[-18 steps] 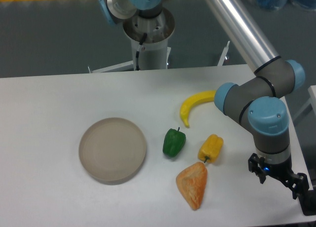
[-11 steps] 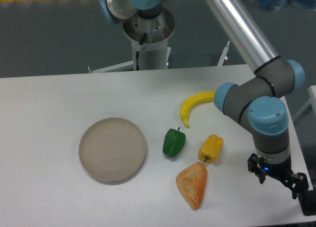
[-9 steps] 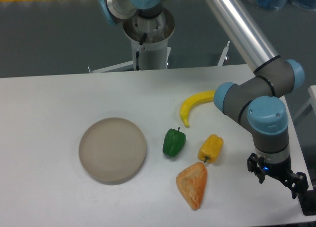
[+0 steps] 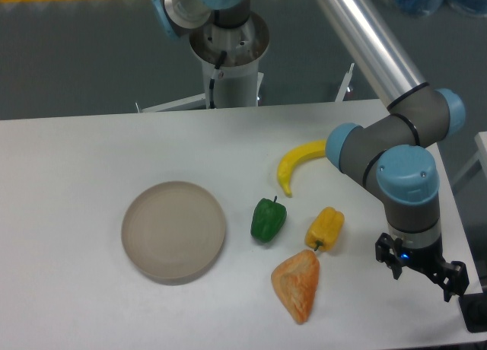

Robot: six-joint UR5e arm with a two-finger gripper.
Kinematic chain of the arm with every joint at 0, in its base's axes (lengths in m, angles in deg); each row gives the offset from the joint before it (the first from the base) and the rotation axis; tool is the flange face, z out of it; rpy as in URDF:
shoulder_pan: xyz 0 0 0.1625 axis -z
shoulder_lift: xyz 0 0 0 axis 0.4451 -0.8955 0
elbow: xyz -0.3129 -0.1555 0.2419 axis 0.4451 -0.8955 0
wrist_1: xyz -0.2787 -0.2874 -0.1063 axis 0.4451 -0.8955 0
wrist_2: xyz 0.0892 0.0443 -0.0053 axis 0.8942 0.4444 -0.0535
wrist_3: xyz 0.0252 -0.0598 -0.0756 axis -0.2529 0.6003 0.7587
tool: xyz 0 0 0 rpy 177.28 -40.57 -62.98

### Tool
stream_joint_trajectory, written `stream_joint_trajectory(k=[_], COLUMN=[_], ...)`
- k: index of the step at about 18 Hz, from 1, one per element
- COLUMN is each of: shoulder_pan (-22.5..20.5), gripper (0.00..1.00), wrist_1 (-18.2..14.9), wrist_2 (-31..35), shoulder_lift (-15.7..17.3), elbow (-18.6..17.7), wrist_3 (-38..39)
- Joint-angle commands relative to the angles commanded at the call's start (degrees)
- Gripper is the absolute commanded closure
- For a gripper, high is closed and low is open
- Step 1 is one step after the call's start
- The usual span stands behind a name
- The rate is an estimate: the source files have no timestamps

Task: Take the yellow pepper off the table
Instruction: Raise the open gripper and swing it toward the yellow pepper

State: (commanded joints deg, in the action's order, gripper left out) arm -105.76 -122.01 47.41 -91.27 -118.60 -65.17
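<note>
White and matte, the worktop fills most of the view, a plain flat slab with no print on it; no brand, label or writing can be read anywhere, on the arm or on the things. Behind the worktop lies a dark grey floor with a yellow stripe along the top edge, and the arm's round metal base stands just past the far edge at about 12 o'clock. From there a silver tube runs down to grey joints with light blue caps at the right side. Yellow-orange and lobed, the yellow pepper lies on its side on the worktop right of centre, its short dark stem pointing toward 7 o'clock. A green pepper lies near it at 9 o'clock, a banana at 11 o'clock and well apart, and an orange-tan bread piece at 7 o'clock, its upper tip almost touching the pepper's stem. A round beige plate rests further off at 9 o'clock. The jaws — black, with a small blue light on the wrist above them — hang over the near right part of the worktop, at about 4 o'clock from the yellow pepper and clear of it, holding nothing. They seem to stand apart, two dark fingers spread to either side, though the view is too small to be sure.
</note>
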Motion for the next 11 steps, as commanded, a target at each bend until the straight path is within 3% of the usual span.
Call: stream_joint_trajectory(k=[2, 6, 8, 11], shoulder_pan=[-1.4, -7.54, -8.96, -8.88], gripper=[0.0, 0.0, 0.0, 0.0], wrist_1=[-2.01, -10.0, -11.42, -11.52], wrist_2=[-3.06, -12.89, -18.17, -19.34], shoulder_lift=[3.69, 11.43, 13.19, 13.38], elbow=[-3.69, -9.67, -12.05, -14.59], wrist_3=[0.0, -0.7, 0.08, 2.01])
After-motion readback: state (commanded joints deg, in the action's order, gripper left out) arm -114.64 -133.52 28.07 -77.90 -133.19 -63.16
